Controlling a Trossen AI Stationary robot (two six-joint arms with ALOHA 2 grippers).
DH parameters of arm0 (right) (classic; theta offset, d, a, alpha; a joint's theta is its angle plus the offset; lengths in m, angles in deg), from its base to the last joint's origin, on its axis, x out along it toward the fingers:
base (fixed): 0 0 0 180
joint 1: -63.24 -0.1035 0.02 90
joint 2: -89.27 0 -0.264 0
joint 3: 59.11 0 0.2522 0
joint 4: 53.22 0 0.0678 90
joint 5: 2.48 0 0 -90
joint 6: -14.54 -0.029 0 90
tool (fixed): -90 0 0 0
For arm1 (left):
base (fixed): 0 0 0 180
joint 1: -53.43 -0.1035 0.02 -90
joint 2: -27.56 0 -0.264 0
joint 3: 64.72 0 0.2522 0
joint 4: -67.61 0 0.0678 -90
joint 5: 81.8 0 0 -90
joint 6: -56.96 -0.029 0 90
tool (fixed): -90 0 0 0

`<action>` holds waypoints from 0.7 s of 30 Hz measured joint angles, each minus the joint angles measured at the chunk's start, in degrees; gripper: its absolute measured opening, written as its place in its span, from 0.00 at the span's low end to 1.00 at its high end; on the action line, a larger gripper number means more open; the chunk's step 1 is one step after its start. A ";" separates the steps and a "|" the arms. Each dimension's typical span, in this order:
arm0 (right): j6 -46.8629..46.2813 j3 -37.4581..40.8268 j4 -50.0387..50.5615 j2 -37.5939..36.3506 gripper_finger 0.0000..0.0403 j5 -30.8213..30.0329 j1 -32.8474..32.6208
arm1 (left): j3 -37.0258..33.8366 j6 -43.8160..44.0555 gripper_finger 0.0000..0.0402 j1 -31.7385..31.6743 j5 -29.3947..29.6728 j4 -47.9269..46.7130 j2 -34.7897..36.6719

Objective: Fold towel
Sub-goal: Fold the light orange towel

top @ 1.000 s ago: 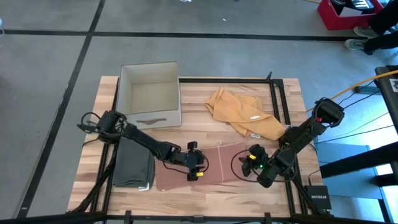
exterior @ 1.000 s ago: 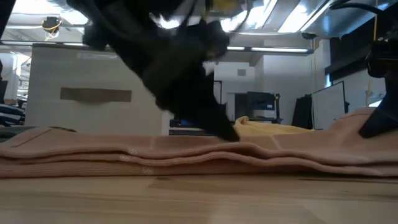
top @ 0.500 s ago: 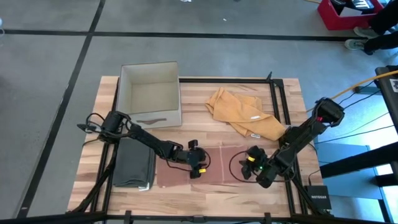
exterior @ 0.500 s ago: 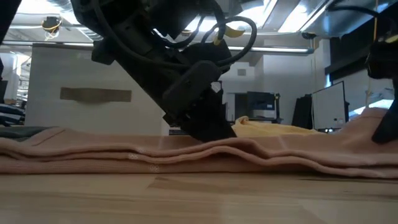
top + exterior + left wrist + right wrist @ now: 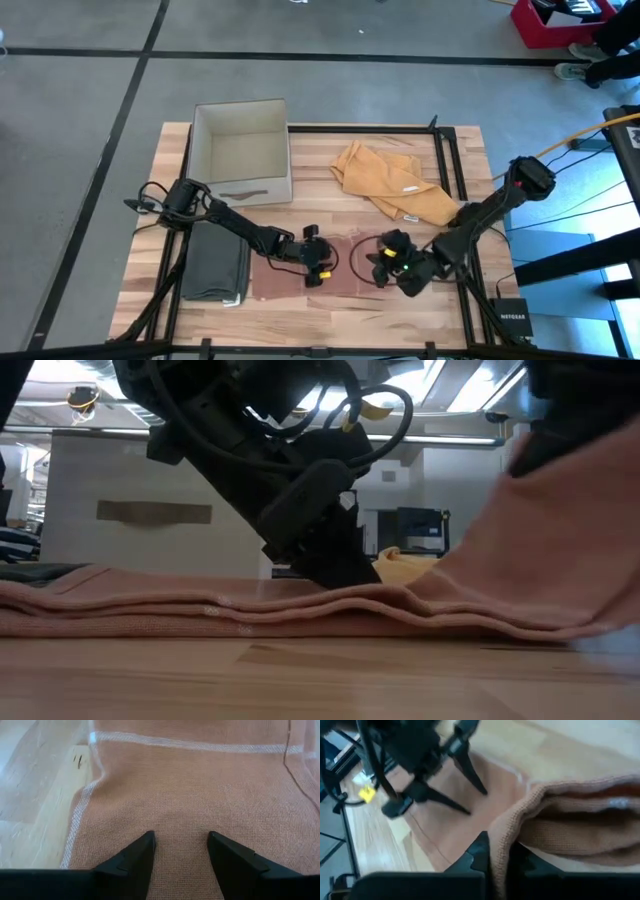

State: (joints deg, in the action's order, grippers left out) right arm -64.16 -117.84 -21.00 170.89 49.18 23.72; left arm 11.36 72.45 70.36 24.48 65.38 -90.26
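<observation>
Towel (image 5: 340,268), pinkish-brown, lies flat along the table's near edge, its long axis running side to side between my two grippers. My right gripper (image 5: 496,851) is clenched on its right end, lifted and apparently carrying it leftward. My left gripper (image 5: 180,851), fingers parted, presses the flat cloth, just left of the fold.

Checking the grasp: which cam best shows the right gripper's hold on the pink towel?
Right wrist view: the right gripper is shut on a bunched edge of the pink towel. The high view shows only the gripper over the towel. The low view shows lifted cloth; the left wrist view shows only flat towel.
</observation>
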 joint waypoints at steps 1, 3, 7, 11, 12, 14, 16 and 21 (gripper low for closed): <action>2.10 -0.26 -0.94 0.00 0.07 0.34 1.06 | -0.01 -0.98 0.44 0.00 -0.04 0.19 -0.02; 6.66 -0.31 -3.82 0.00 0.05 0.66 2.89 | -0.01 -2.00 0.44 0.00 -0.02 0.18 0.17; 11.87 -0.33 -6.36 0.00 0.03 1.97 5.34 | 1.33 -2.42 0.44 0.03 0.06 -4.98 1.95; 13.01 -0.34 -5.71 0.00 0.05 2.57 5.98 | 3.44 2.32 0.44 1.61 0.03 -15.00 6.58; 13.01 -0.33 -5.18 0.00 0.05 2.53 5.96 | 3.59 4.01 0.44 2.14 -0.14 -16.66 7.42; 12.99 -0.31 -4.37 0.00 0.04 2.46 5.81 | 3.60 6.49 0.44 3.31 -0.20 -19.92 8.04; 12.99 -0.31 -4.48 0.00 0.03 2.46 5.81 | 3.16 7.08 0.44 3.92 -0.26 -20.56 7.04; 12.99 -0.31 -4.52 0.00 0.04 2.43 5.81 | 2.29 7.03 0.44 3.07 -0.14 -11.23 1.56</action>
State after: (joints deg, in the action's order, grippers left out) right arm -51.17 -118.15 -25.52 170.89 51.61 29.53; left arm 13.65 79.47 73.44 24.34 54.15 -88.71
